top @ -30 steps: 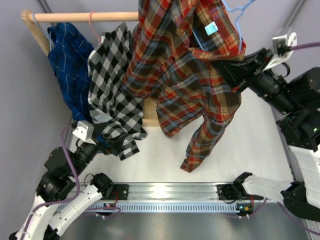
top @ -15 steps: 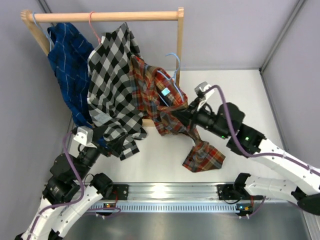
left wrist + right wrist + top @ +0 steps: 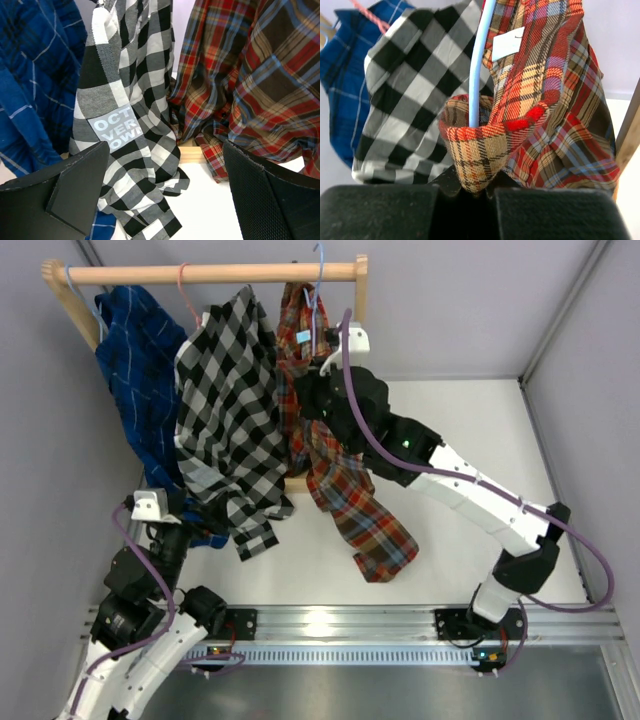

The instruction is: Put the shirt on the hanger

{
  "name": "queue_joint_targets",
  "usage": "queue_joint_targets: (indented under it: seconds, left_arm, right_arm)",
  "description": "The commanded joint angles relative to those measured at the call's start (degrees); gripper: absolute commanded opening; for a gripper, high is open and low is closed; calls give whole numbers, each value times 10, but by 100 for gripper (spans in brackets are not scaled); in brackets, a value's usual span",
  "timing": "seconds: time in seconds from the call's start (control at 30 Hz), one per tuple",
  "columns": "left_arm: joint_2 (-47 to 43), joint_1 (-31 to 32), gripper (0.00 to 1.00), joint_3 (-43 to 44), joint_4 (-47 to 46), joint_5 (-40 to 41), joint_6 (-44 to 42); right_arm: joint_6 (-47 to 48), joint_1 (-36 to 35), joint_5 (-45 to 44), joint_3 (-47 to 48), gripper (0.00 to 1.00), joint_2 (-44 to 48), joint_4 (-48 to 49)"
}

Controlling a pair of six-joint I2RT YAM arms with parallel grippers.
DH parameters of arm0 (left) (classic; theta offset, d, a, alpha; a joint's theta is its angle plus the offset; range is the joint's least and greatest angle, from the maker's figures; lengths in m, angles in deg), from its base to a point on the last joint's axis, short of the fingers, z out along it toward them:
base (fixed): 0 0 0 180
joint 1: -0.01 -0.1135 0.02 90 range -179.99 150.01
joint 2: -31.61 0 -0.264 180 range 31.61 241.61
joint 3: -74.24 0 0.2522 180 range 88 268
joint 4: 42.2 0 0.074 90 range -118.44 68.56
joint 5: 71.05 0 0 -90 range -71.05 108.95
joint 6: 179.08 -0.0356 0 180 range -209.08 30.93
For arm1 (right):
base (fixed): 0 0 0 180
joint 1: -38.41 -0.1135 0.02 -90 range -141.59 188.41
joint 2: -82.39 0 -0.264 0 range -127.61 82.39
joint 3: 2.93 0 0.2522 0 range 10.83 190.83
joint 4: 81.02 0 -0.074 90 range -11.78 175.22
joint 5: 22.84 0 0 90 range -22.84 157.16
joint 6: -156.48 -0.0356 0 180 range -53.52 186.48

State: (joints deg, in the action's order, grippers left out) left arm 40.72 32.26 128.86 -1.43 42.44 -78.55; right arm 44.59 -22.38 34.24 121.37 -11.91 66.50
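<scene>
The red, orange and navy plaid shirt (image 3: 345,490) hangs at the right end of the wooden rail (image 3: 200,273), with its tail reaching down to the table. The light-blue hanger (image 3: 317,275) is inside the collar, and its hook crosses the rail. My right gripper (image 3: 310,390) is shut on the shirt's collar fold and the hanger beneath it. In the right wrist view the gripper (image 3: 480,187) pinches a fold of plaid shirt (image 3: 555,100), and the hanger (image 3: 479,65) rises out of the fold. My left gripper (image 3: 205,512) is low at the left, open (image 3: 167,200) and empty.
A black-and-white checked shirt (image 3: 225,410) on a pink hanger (image 3: 185,285) and a dark blue shirt (image 3: 140,370) hang to the left on the same rail. The rack's wooden upright (image 3: 360,320) and base (image 3: 192,155) stand close to the plaid shirt. Grey walls enclose the table.
My right arm has swung the plaid shirt and hanger from high over the table down and left to the rail. The left arm has barely moved.
</scene>
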Motion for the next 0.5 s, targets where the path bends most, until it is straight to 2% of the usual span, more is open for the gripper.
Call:
queue_joint_targets:
  seconds: [0.0, 0.17, 0.33, 0.47]
  left_arm:
    - [1, -9, 98, -1, -13, 13, 6]
    - [-1, -10, 98, -3, -11, 2, 8]
    - [-2, -10, 98, -3, -11, -8, 6]
    - [-1, -10, 98, -5, -11, -14, 5]
  right_arm:
    - [-10, 17, -39, 96, 0, -35, -65]
    - [-19, 57, 25, 119, 0, -62, -84]
    - [-10, 76, 79, 227, 0, -142, -161]
    - [-18, 83, 79, 224, 0, -150, -178]
